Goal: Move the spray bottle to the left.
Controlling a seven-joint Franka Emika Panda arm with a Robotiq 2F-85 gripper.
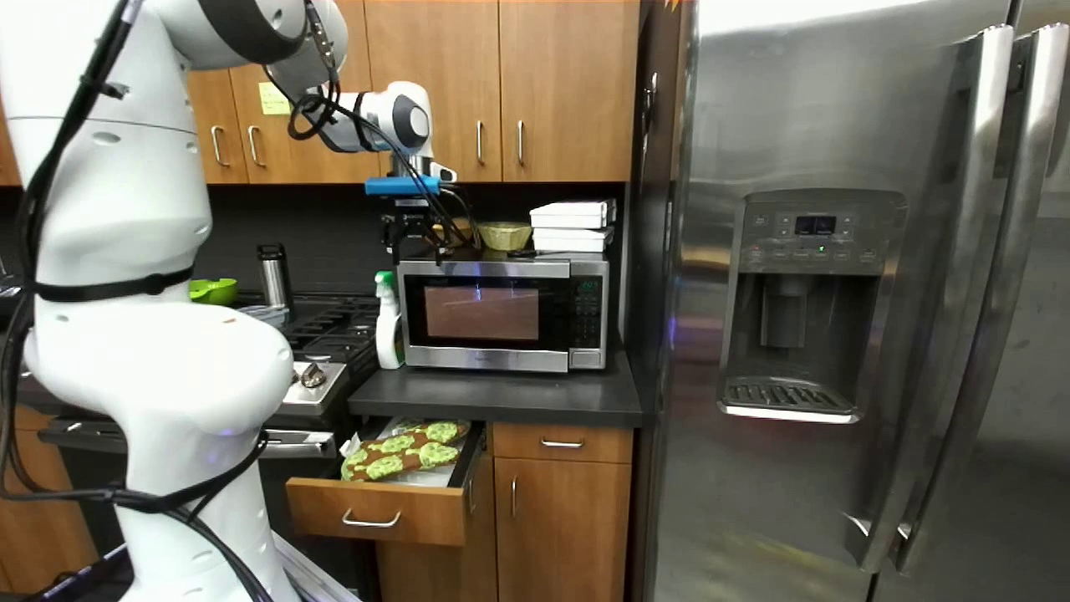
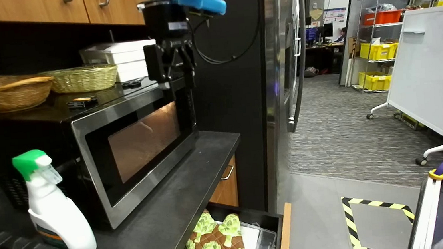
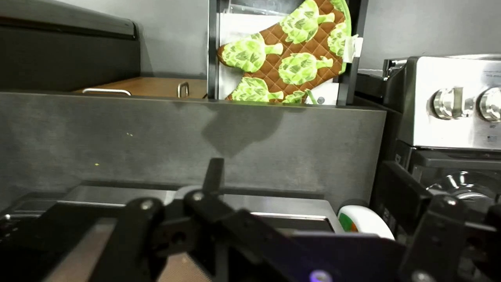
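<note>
Wrist view shows me the gripper, its fingers spread wide. In an exterior view I see the spray bottle upright between the stove and the microwave; in an exterior view the gripper hangs well apart from the spray bottle.

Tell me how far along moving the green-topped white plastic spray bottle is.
Done: nothing evident; the spray bottle stands beside the boxy black-and-silver microwave.
In hand: nothing; the black two-fingered gripper hangs open and empty.
Left, presumably: grasp the bottle, shift it left.
</note>
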